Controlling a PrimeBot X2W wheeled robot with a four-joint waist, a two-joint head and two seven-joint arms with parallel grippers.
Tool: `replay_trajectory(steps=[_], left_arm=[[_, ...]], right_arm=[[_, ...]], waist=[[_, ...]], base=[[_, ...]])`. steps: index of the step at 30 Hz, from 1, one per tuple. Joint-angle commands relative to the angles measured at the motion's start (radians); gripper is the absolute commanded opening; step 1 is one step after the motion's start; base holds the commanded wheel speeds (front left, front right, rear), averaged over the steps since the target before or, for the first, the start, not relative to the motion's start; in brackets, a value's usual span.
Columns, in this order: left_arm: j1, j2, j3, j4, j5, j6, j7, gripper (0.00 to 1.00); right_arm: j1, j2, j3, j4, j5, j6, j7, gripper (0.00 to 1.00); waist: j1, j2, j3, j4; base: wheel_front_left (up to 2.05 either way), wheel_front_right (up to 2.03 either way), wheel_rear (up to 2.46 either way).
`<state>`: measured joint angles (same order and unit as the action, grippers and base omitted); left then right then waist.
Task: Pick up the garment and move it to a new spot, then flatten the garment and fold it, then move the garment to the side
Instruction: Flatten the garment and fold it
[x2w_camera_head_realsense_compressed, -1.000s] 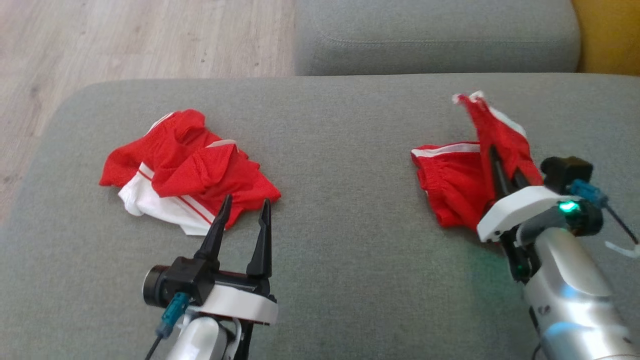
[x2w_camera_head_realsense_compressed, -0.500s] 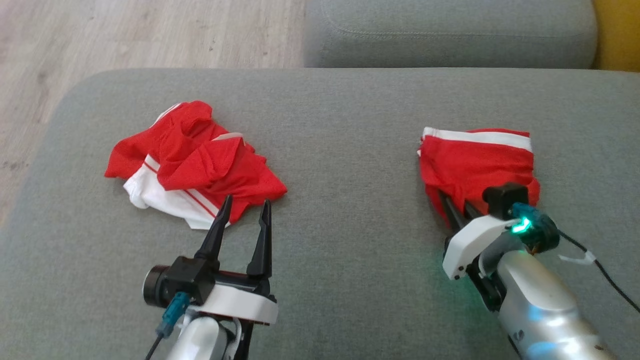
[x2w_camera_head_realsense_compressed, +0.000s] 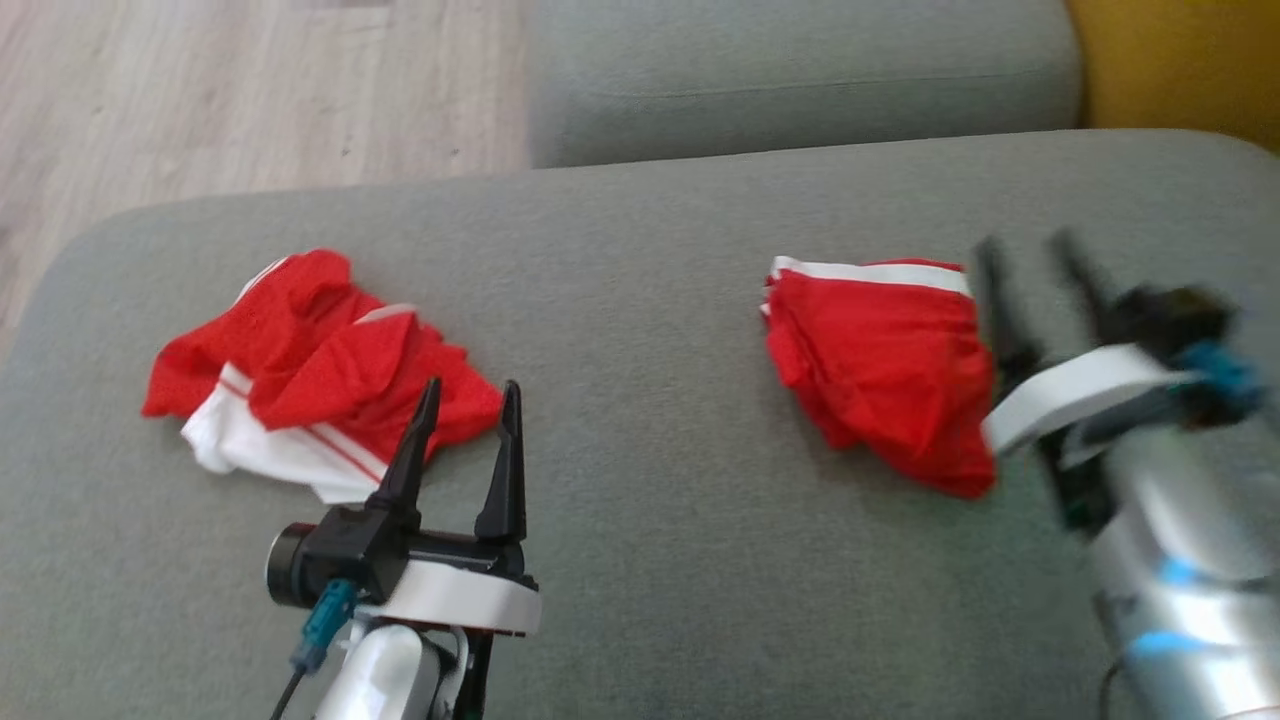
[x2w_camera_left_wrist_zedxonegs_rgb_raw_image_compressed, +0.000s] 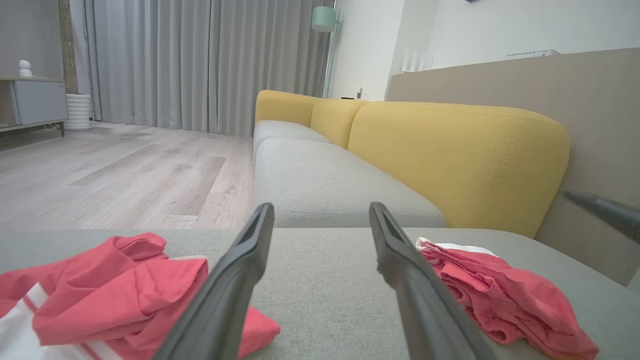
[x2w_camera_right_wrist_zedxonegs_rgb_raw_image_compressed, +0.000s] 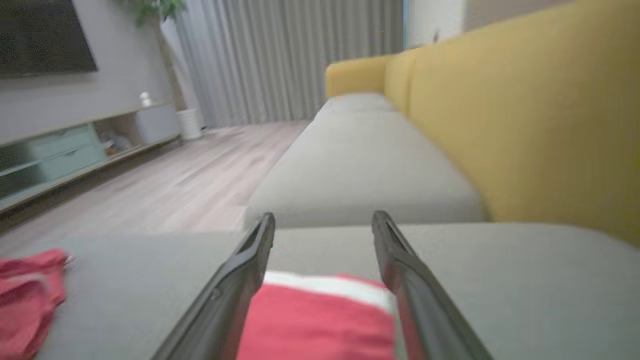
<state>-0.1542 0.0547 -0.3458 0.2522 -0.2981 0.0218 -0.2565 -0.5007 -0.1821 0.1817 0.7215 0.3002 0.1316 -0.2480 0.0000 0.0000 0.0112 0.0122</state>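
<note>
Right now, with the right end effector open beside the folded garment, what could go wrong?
The right end effector sits at the edge of the folded garment; a finger could snag and undo the fold. Its near corner looks loose, so sliding may spread it. The left end effector, by the crumpled garment, might drag it.

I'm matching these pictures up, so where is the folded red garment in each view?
Head view: folded garment, right of centre on the grey cushion.
Left wrist view: lower right.
Right wrist view: bottom centre, between the two dark fingers.
Shared landmark: the yellow sofa back.
</note>
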Motion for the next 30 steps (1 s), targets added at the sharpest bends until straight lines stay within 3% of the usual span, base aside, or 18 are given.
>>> replay_trajectory(steps=[1, 5, 8, 18, 28, 30], left_arm=[[-0.015, 0.008, 0.044, -0.039, 0.001, 0.003, -0.005, 1.00], [-0.005, 0.006, 0.052, -0.051, 0.003, 0.000, -0.005, 1.00], [0.007, 0.003, 0.057, -0.053, 0.001, 0.000, -0.005, 1.00], [0.046, -0.001, 0.081, -0.028, 0.012, -0.011, -0.005, 1.00], [0.037, -0.004, 0.073, -0.015, 0.024, -0.025, -0.005, 1.00], [0.025, -0.004, 0.065, -0.018, 0.027, -0.025, -0.005, 1.00]], right_arm=[[0.006, -0.009, -0.043, -0.090, -0.051, -0.001, -0.013, 1.00], [0.113, 0.036, -0.206, -0.254, -0.152, -0.001, -0.013, 1.00], [0.208, 0.090, -0.271, -0.339, -0.195, -0.001, -0.014, 1.00], [0.407, 0.131, -0.233, -0.435, -0.214, -0.001, -0.014, 1.00], [0.374, 0.132, -0.211, -0.444, -0.234, -0.001, 0.008, 1.00], [0.338, 0.132, -0.207, -0.434, -0.245, -0.001, 0.025, 0.00]], waist=[[0.0000, 0.0000, -0.012, -0.022], [0.0000, 0.0000, -0.016, -0.046], [0.0000, 0.0000, -0.015, -0.059], [0.0000, 0.0000, -0.009, -0.068], [0.0000, 0.0000, 0.013, -0.028], [0.0000, 0.0000, 0.039, -0.013]], base=[[0.00, 0.00, 0.00], [0.00, 0.00, 0.00], [0.00, 0.00, 0.00], [0.00, 0.00, 0.00], [0.00, 0.00, 0.00], [0.00, 0.00, 0.00]])
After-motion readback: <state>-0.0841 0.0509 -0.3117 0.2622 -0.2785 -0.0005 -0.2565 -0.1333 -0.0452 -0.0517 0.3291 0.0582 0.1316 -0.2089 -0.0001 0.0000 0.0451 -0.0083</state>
